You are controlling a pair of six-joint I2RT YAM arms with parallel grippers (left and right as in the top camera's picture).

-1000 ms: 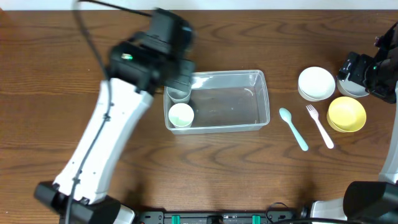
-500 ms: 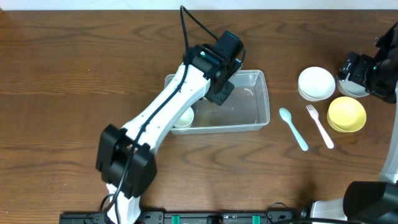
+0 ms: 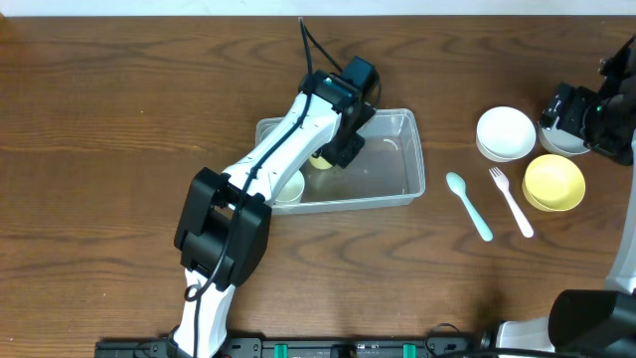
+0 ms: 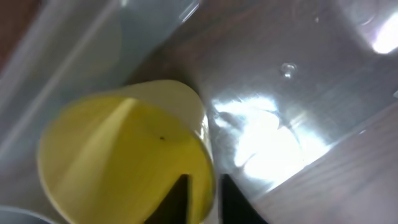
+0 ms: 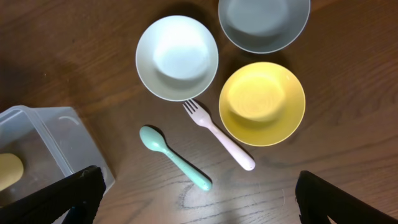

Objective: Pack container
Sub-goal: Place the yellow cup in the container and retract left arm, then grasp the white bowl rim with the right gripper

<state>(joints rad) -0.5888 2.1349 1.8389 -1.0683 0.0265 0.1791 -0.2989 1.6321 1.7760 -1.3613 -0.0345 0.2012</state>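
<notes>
The clear plastic container [image 3: 402, 164] lies mid-table. My left gripper [image 3: 333, 151] reaches into it and is opening to let go of the rim of a yellow cup [image 3: 320, 160]. In the left wrist view the fingers [image 4: 200, 198] straddle the yellow cup's [image 4: 124, 149] wall, one inside and one outside, over the container's floor [image 4: 292, 118]. A pale cup [image 3: 288, 187] stands in the container's left end, partly hidden by the arm. My right gripper [image 3: 586, 114] is open and empty at the far right; its fingers [image 5: 199, 199] frame the right wrist view.
Right of the container lie a teal spoon [image 3: 469, 206], a pink fork [image 3: 512, 202], a white bowl [image 3: 505, 133], a yellow bowl [image 3: 554, 182] and a grey bowl [image 5: 263, 23]. The container's corner [image 5: 56, 143] shows in the right wrist view.
My left arm swung from the container's left end over its middle and now releases the yellow cup inside it. The container slid slightly left. The right arm has not moved.
</notes>
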